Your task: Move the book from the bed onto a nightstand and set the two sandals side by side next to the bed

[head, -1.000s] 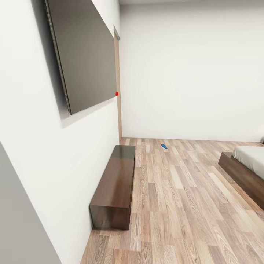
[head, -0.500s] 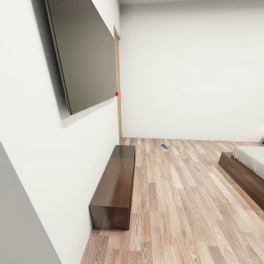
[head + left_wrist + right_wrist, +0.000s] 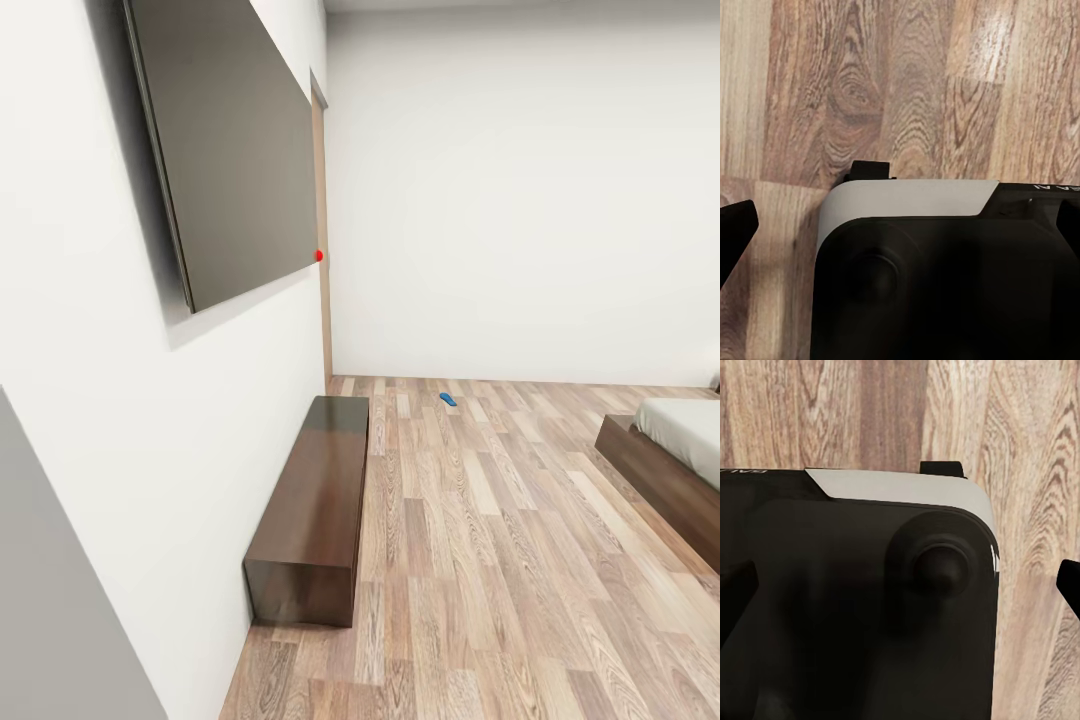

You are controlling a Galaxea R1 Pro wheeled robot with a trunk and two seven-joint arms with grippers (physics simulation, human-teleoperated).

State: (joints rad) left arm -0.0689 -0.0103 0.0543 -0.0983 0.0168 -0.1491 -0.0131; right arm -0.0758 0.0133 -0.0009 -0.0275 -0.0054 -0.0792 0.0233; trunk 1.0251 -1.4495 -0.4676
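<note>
One small bright-blue sandal lies on the wood-plank floor near the far white wall. The foot corner of the bed, a dark-brown frame under a light-grey mattress, enters the head view at the right edge. The book and the nightstand are out of view. In the left wrist view my left gripper is open, with its black fingertips spread wide over the robot's own body and the floor. In the right wrist view my right gripper is likewise open, fingertips far apart, holding nothing.
A long low dark-wood bench stands against the left wall beneath a large dark wall-mounted screen. A wooden door frame sits in the far left corner. Wood-plank floor stretches between the bench and the bed.
</note>
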